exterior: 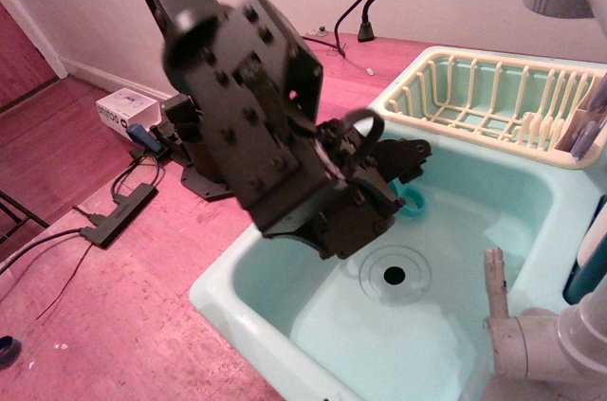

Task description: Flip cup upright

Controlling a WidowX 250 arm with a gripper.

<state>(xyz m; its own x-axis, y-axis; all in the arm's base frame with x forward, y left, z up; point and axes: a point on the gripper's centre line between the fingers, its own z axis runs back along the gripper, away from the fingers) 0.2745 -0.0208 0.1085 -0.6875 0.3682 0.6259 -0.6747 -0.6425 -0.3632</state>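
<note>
The teal cup [412,200] lies in the pale mint basin [474,230] near its back wall. Only its loop handle and a sliver of its body show; the rest is hidden behind the black arm. My gripper [403,166] is low over the cup, right at it, with its dark fingers [414,153] above the handle. The arm's bulk hides the gap between the jaws, so I cannot tell whether they are open or closed on the cup.
The drain [394,275] is in the basin floor just in front of the gripper. A cream dish rack [493,98] sits at the back right. A white faucet [531,339] stands at the front right. A power strip [119,213] and a white box [123,109] lie left.
</note>
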